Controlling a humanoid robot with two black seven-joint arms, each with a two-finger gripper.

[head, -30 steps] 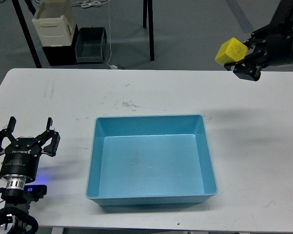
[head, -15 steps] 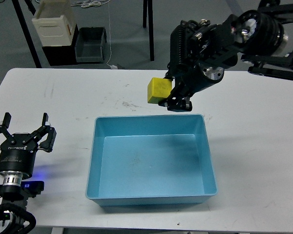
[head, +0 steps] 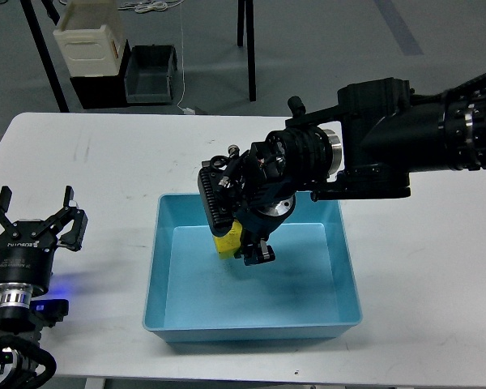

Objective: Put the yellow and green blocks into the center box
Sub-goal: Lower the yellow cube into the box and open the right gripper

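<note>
The light blue box (head: 347,267) sits at the middle of the white table. My right arm reaches in from the right, and its gripper (head: 241,243) is down inside the box, over the left part of its floor. It is shut on the yellow block (head: 226,242), of which only a small part shows beside the fingers. My left gripper (head: 34,223) is open and empty at the table's left front edge, well left of the box. No green block is in view.
The white table (head: 105,162) ends at the front and left edges near my left arm. Beyond the far edge, on the floor, stand a cream crate (head: 85,36), a dark bin (head: 150,73) and black stand legs (head: 247,49).
My right gripper has carried the yellow block from high above the table's far right, leftward and down, into the blue box. My left gripper has shifted slightly left.
</note>
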